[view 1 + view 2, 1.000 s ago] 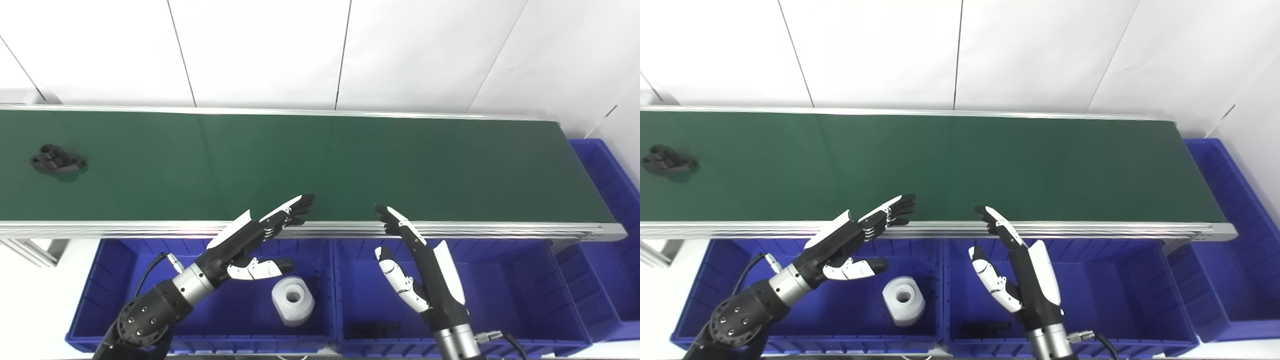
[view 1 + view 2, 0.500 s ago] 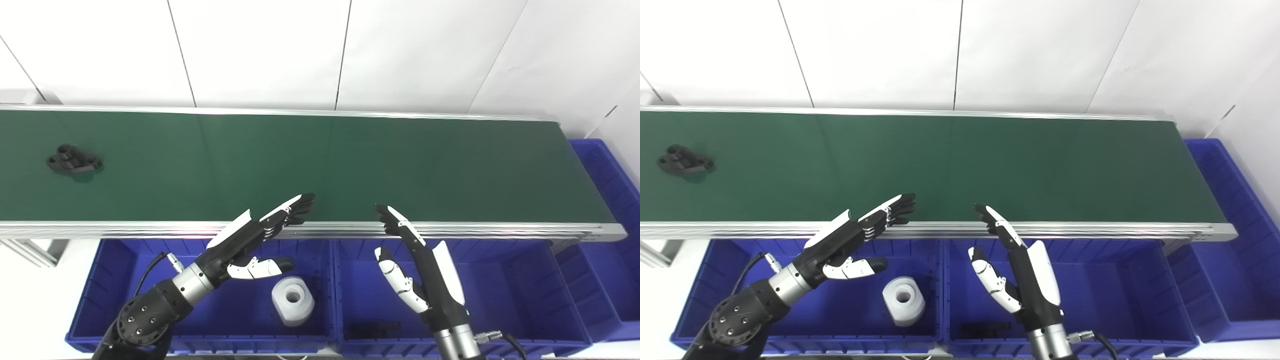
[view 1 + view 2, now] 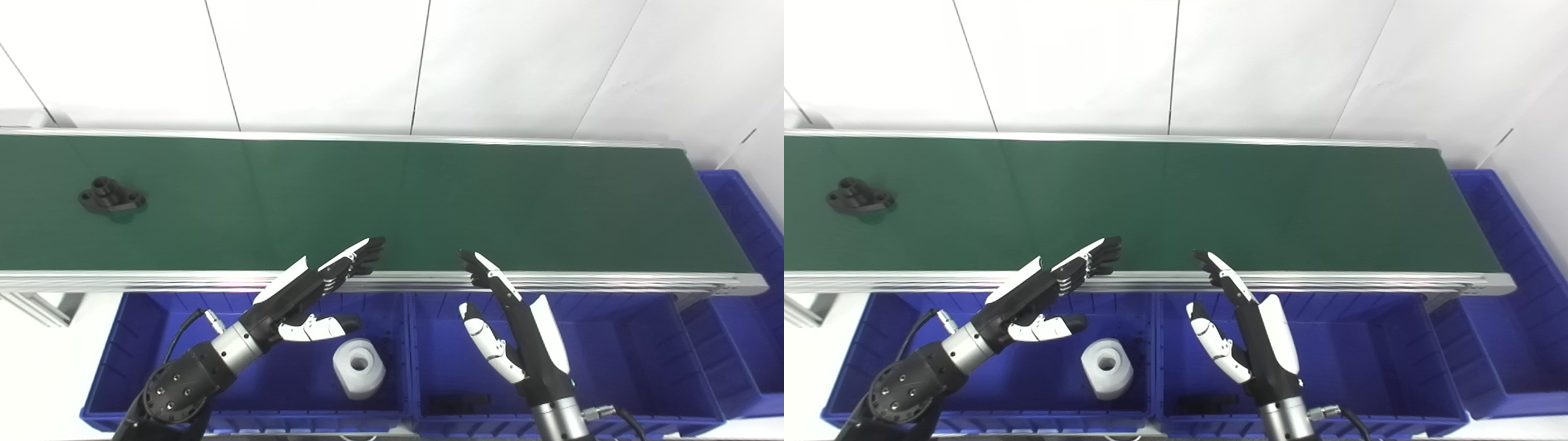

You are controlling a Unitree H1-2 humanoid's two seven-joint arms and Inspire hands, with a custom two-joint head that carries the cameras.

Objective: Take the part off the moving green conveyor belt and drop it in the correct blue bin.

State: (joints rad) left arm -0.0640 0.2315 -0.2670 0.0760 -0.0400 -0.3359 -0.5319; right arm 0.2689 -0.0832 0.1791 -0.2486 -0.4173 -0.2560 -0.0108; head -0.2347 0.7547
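A small black part (image 3: 111, 196) with holes lies on the green conveyor belt (image 3: 429, 202) near its left end. My left hand (image 3: 306, 294) is open, held flat over the belt's near rail, far to the right of the part. Open too, my right hand (image 3: 511, 324) hovers above the middle blue bin (image 3: 637, 343) with its fingertips at the rail. Neither hand holds anything.
The left blue bin (image 3: 141, 349) holds a white cylinder (image 3: 359, 369). A black part (image 3: 458, 403) lies at the front of the middle bin. Another blue bin (image 3: 744, 245) stands past the belt's right end. A white wall rises behind the belt.
The black part has ridden to the right along the belt. Both hands have stayed in place.
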